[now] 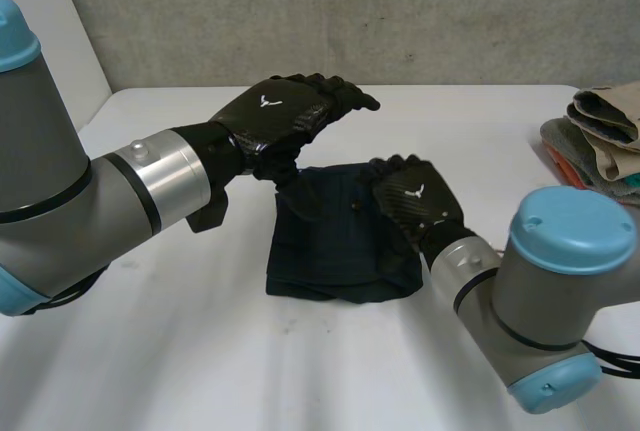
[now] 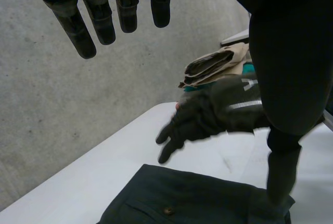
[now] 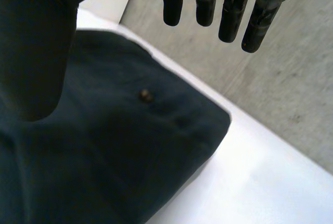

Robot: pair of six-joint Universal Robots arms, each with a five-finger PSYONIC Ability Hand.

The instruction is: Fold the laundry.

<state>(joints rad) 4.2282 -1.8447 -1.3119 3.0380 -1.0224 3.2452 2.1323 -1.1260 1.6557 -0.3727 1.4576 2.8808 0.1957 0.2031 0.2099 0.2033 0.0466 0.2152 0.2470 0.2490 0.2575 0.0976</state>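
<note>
We see a white counter [image 1: 190, 351] [image 2: 119, 151] [image 3: 265, 182] running up to a grey concrete wall [image 1: 350, 11], and near its middle lies the garment [image 1: 330, 246] [image 2: 197, 198] [image 3: 130, 146]. It is dark navy, folded into a compact, roughly square block, lying flat, its far corner on the left arm's side included. The left hand [image 1: 280, 111] [image 2: 99, 21] hangs over that far corner with its fingers held out straight and spread, gripping nothing. Its thumb [image 2: 291, 78] points down, and the tip hangs in the air well above the cloth. The right hand [image 1: 412, 196] [image 2: 208, 117] [image 3: 231, 16] is at the garment's edge on the right arm's side, back upward. Its fingers are loose and nearly straight, reaching past the fold towards the wall, and they close on nothing. We cannot tell whether its palm rests on the cloth or floats just above it. Well apart from the garment, at the counter's edge on the right arm's side, sits a pile of folded laundry [image 1: 600, 141] [image 2: 216, 65] in beige, grey, orange and teal. On the garment's upper face a small round button [image 2: 167, 210] [image 3: 145, 95] marks a pocket seam.
</note>
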